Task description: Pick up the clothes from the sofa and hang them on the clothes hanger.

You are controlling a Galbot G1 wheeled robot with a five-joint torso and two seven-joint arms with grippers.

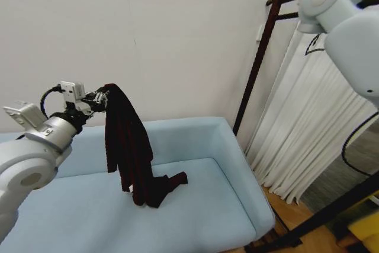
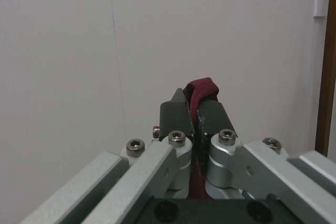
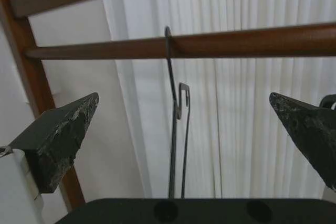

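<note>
**Covered ends, cropped edges**

The top end of the dark red garment [image 2: 201, 87] is pinched out of sight between the closed pads of the left gripper [image 2: 194, 103]. The wire hanger [image 3: 172, 150] sinks behind the body of the right gripper [image 3: 184, 95], one spread finger cropped. Rails of the clothes rack [image 1: 256, 63] pass behind the right arm [image 1: 349, 28]; the sofa [image 1: 195, 205] runs off the bottom edge.

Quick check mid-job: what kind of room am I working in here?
Likely a home living room: light blue sofa, pleated white curtains, and a dark wooden clothes rack carrying a wire hanger.
</note>
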